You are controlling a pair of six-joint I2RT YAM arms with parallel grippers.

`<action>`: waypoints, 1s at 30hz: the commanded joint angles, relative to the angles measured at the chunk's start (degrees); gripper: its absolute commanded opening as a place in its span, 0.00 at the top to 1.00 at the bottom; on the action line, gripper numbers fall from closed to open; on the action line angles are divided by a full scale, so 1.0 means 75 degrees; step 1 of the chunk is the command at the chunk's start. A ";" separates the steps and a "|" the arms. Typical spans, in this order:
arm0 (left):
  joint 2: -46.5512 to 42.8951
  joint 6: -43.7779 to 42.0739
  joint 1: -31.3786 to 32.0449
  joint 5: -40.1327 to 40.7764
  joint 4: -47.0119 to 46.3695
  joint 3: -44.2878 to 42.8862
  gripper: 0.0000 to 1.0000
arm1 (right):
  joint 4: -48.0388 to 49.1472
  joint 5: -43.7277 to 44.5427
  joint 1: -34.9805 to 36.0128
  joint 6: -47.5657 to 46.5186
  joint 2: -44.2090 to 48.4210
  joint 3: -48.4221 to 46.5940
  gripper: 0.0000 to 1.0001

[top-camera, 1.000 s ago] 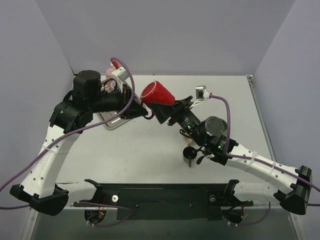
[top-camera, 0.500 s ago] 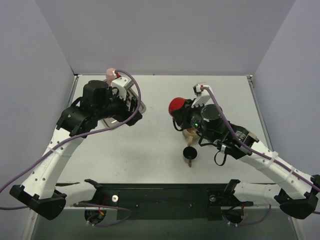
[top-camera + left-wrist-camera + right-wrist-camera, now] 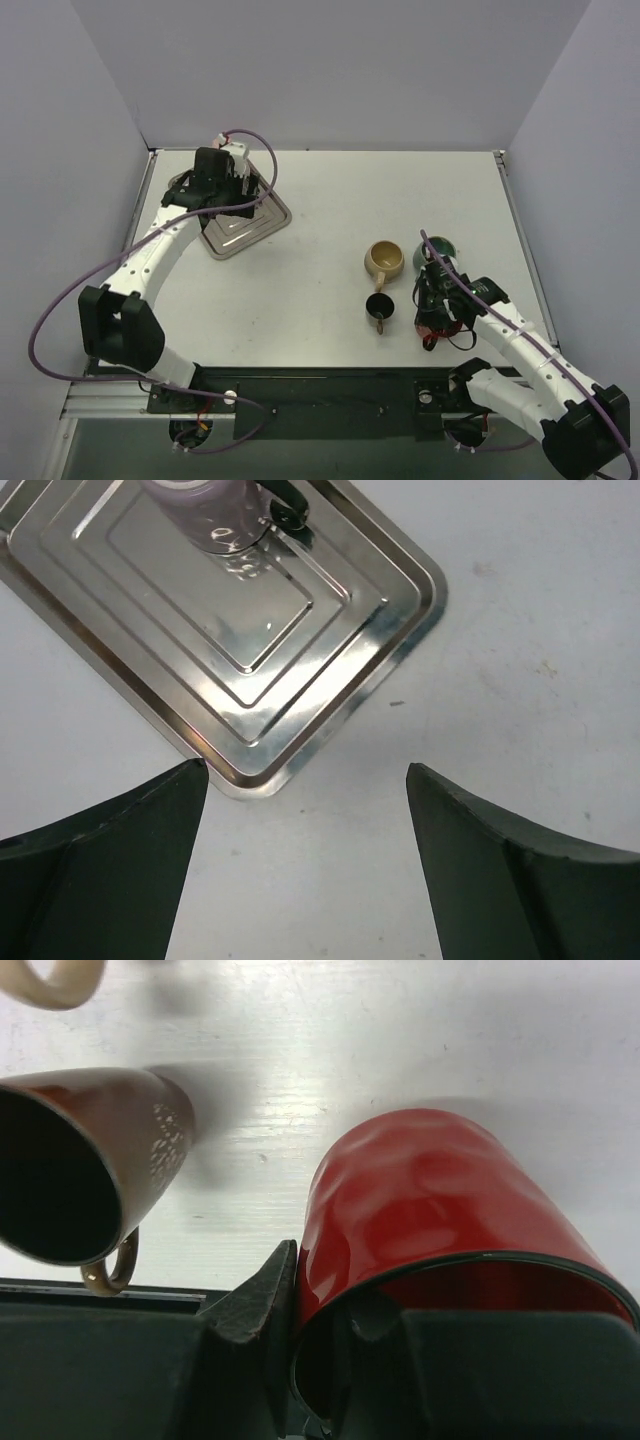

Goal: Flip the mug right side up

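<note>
The red mug [image 3: 440, 1210] fills the right wrist view, its open mouth turned toward the wrist and its base toward the white table. My right gripper [image 3: 320, 1310] is shut on the mug's rim, with one finger [image 3: 262, 1295] outside the wall and the other inside. From above only a sliver of the red mug [image 3: 432, 331] shows under the right gripper [image 3: 437, 318], near the front right of the table. Whether its base touches the table I cannot tell. My left gripper [image 3: 305, 780] hangs open and empty over the corner of a metal tray [image 3: 330, 670].
Close to the red mug stand a small dark brown mug [image 3: 380, 308], a tan mug [image 3: 384, 260] and a teal cup [image 3: 441, 250]. The metal tray [image 3: 265, 222] lies at the back left. A pale lilac cup [image 3: 205, 510] sits on the tray.
The left gripper opened, let go of the red mug and drew back to the tray. The right arm closed on the mug and carried it from mid-table to the front right.
</note>
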State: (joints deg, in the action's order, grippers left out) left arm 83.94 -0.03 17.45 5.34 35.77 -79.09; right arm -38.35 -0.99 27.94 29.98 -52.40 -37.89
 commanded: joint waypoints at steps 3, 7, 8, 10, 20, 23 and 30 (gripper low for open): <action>0.1414 0.1362 -0.0417 0.0973 -0.1744 -0.0411 0.08 | 0.1162 -0.0945 -0.0643 -0.0071 -0.0488 0.0575 1.00; 0.2353 0.2616 -0.0417 0.1512 -0.1839 -0.1019 0.07 | 0.1386 -0.0946 -0.0889 -0.0164 -0.0782 0.0658 0.95; 0.2714 0.2919 -0.0405 0.1630 -0.1839 -0.1160 0.07 | 0.1328 -0.0922 -0.0925 -0.0200 -0.0806 0.0634 0.91; 0.3230 0.3283 -0.0358 0.2005 -0.1840 -0.1501 0.07 | 0.1129 -0.0677 -0.0972 -0.0340 -0.0876 0.0552 0.79; 0.4673 0.3637 -0.0253 0.2532 -0.2367 -0.2532 0.06 | -0.0101 0.0422 -0.0902 -0.0387 -0.0127 -0.0362 0.43; 0.5131 0.4034 -0.0194 0.3282 -0.2074 -0.3083 0.05 | -0.0196 0.0275 -0.0902 -0.0563 0.0224 -0.0514 0.43; 0.6302 0.4047 -0.0264 0.4056 -0.1490 -0.4405 0.10 | -0.0137 -0.0382 -0.0843 -0.0517 0.0600 -0.0550 0.43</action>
State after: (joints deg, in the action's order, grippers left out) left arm 127.59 29.17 16.03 30.37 22.90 -105.75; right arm -36.34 -1.91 21.08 26.72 -48.40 -40.64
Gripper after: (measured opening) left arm 0.919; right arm 0.576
